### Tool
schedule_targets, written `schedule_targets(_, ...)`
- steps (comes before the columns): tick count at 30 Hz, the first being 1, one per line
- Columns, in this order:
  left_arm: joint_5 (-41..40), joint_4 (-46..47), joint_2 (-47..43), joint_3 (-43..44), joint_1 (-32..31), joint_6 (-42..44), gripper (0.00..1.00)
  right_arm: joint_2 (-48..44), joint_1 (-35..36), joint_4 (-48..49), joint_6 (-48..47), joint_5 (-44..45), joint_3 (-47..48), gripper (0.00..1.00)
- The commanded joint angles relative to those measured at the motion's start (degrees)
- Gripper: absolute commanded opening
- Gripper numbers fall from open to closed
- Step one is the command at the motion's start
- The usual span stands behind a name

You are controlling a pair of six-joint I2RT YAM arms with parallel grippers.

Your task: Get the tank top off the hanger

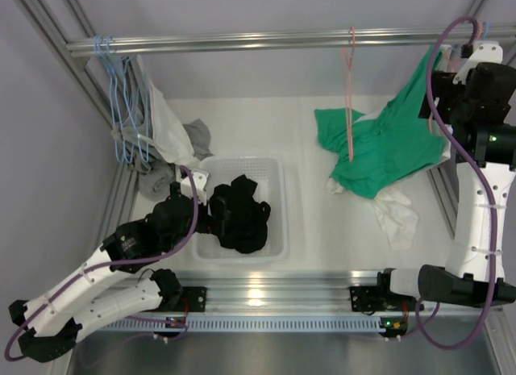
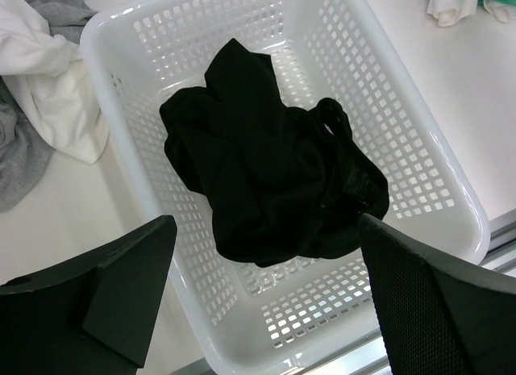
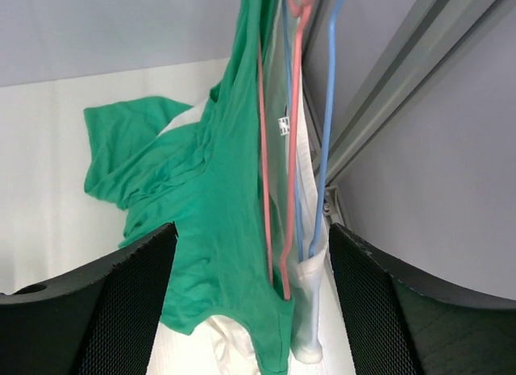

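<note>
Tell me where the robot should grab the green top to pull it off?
Probably the narrow hanging part of the green top, just beside the pink hanger. Come from over the table: the cloth hangs loose there, while hanger wires and the frame crowd the other side.

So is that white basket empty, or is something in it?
Not empty: a crumpled black garment lies bunched inside the white basket.

Green top & pink hanger cut off up top.
</note>
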Motion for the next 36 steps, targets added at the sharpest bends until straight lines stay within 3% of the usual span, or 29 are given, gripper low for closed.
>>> schedule_targets(1,-0.03,3.39,0.15,-0.31,0.06,0.52,0.99,0.62,1.09,2.46,0.30,-1.40,1.10,0.75)
schedule_targets(20,-0.47,3.39,0.50,-0.49,0.06,0.70,0.99,9.15,1.09,2.55,-0.67,3.17,1.97,0.72)
schedule_targets(24,-0.29,3.39,0.50,-0.49,0.06,0.70,0.99,9.85,1.00,2.55,-0.67,0.80,1.36,0.43)
schedule_targets(32,-0.20,3.39,0.50,-0.58,0.06,0.70,0.99,9.15,0.65,8.07,0.47,-6.48,-1.18,0.18)
schedule_targets(33,-0.12,3.30,0.50,-0.66,0.06,0.79,0.99,8.63,0.65,8.87,0.74,-6.76,-1.80,0.04)
schedule_targets(36,0.23,3.39,1.03,-0.67,0.06,0.79,0.99,6.79,0.65,13.53,1.96,-9.04,-4.87,0.00)
